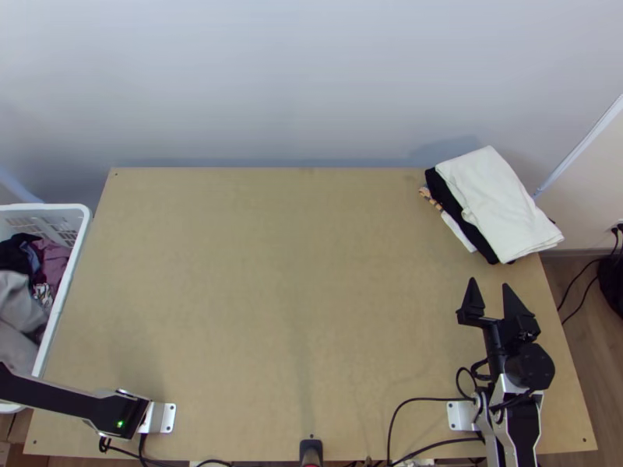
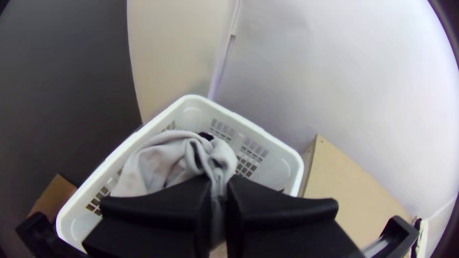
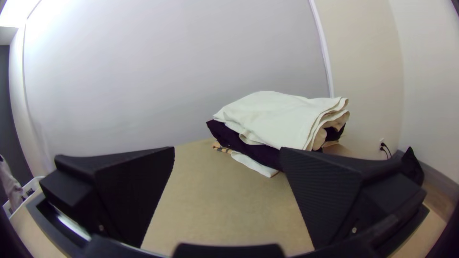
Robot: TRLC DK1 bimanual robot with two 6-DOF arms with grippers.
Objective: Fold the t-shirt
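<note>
In the left wrist view, my left gripper [image 2: 219, 187] is shut on a bunched light grey cloth [image 2: 167, 155], which rises in folds from the white basket to the fingers. The same grey cloth [image 1: 17, 307] lies bunched over the basket's contents in the top view; how much of it is a t-shirt I cannot tell. My right gripper [image 1: 489, 288] stands open over the table's right side, just nearer than the folded stack. Nothing is between the fingers of my right gripper [image 3: 228, 150] in the right wrist view.
The white basket [image 1: 68, 284] stands at the table's left edge, with dark and purple clothes [image 1: 54, 261] inside. A stack of folded cloths, white [image 1: 498, 202] on top of black, lies at the table's [image 1: 272, 296] back right corner. Cables run along the near edge.
</note>
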